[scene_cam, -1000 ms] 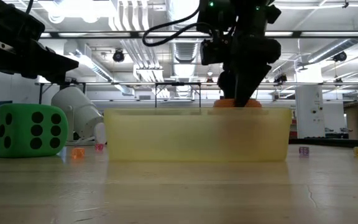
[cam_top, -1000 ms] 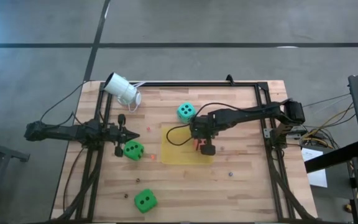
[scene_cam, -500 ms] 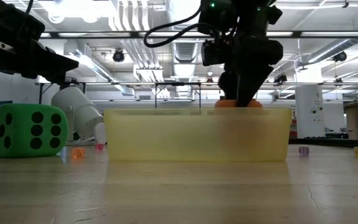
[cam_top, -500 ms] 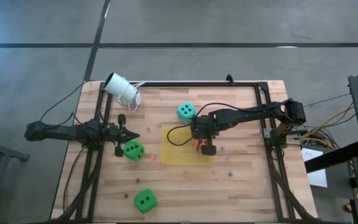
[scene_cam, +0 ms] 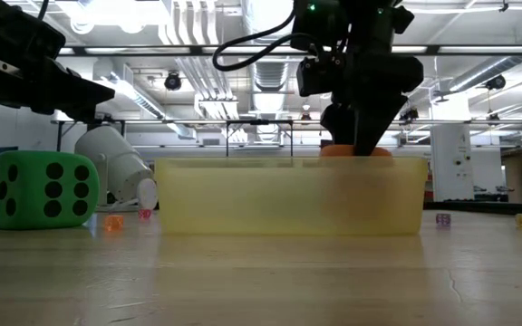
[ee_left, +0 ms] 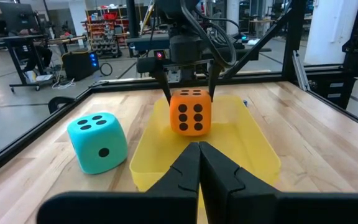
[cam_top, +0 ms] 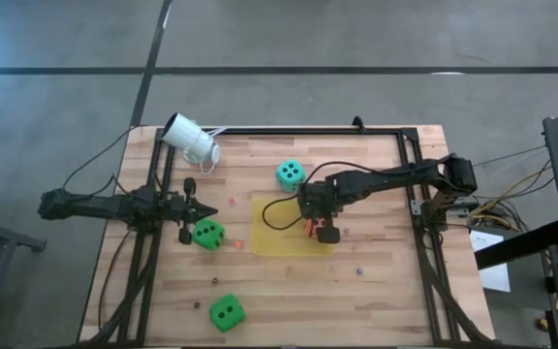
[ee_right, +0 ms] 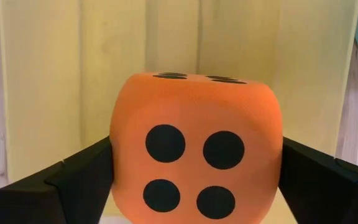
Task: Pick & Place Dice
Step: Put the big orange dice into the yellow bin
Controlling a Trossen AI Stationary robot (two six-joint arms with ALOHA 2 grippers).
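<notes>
My right gripper (ee_left: pixel 188 93) hung over the yellow tray (ee_left: pixel 253 149), jaws flanking the orange die (ee_left: pixel 190 111), seemingly touching. I judged it best to lower before releasing fully. My left gripper (ee_left: pixel 199 163) waited shut.

White camera (cam_top: pixel 190 141), wooden table (cam_top: pixel 376 291)
</notes>
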